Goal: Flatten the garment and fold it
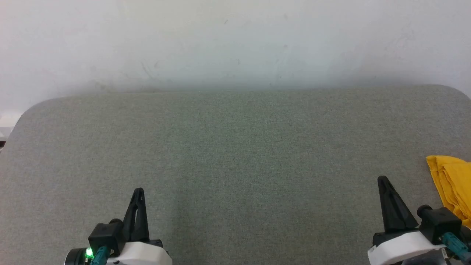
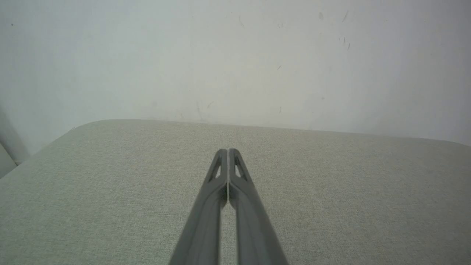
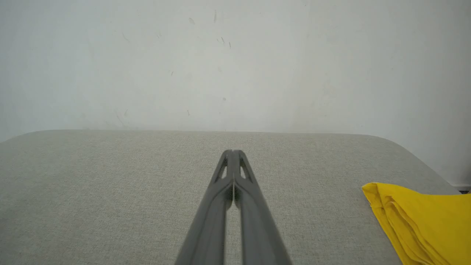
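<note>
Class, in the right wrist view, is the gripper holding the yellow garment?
No, the shut right gripper is empty; the garment lies apart, beside it.

Table: you are looking over a broad surface (image 1: 235, 147) covered in grey-green woven cloth, with both far corners rounded.
Wall: a plain off-white wall (image 1: 235, 44) rises straight behind the table's far edge and runs across its whole width.
Marks: faint scuffs and short dark scratches (image 1: 149, 70) are scattered on the wall, mostly above the middle of the table's far edge.
Light: soft and even over the table — a dim grey band of shadow lies on the wall just above the table's far edge.
Left corner: past the table's far-left corner you can see a small pale patch (image 1: 7, 119) — too little shows to tell what it is.
</note>
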`<state>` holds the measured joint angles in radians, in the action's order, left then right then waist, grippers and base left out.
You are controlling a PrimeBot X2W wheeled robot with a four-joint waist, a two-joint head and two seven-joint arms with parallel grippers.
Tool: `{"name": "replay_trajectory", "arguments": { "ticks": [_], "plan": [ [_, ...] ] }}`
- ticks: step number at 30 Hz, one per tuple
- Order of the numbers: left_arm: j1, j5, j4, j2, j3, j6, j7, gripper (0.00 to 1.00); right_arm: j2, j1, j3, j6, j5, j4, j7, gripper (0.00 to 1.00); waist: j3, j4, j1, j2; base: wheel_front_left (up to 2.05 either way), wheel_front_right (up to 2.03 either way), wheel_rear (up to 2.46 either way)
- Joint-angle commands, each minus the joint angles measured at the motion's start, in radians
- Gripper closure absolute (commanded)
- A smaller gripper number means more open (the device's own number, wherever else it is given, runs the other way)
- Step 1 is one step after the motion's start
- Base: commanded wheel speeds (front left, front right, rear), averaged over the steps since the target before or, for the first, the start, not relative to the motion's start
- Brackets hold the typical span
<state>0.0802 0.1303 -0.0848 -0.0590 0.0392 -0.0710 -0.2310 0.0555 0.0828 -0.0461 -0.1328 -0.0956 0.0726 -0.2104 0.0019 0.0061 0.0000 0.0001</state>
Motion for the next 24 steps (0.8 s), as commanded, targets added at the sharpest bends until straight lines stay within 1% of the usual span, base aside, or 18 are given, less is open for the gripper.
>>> {"name": "replay_trajectory", "arguments": {
  "ticks": [1, 24],
  "plan": [
    [-0.009, -0.007, 0.006, 0.001, -0.004, 0.008, 0.004, 1.0, -0.001, -0.009, 0.003, 0.0, 0.01, -0.006, 0.006, 1.0, 0.0, 0.0, 0.0, -0.0001, 0.0, 0.0, 0.0],
    [-0.024, -0.033, 0.022, 0.002, -0.011, 0.021, 0.051, 1.0, -0.002, -0.024, 0.012, 0.001, 0.028, -0.02, 0.048, 1.0, 0.0, -0.001, 0.0, -0.0001, 0.0, 0.0, 0.0]
  ]
}}
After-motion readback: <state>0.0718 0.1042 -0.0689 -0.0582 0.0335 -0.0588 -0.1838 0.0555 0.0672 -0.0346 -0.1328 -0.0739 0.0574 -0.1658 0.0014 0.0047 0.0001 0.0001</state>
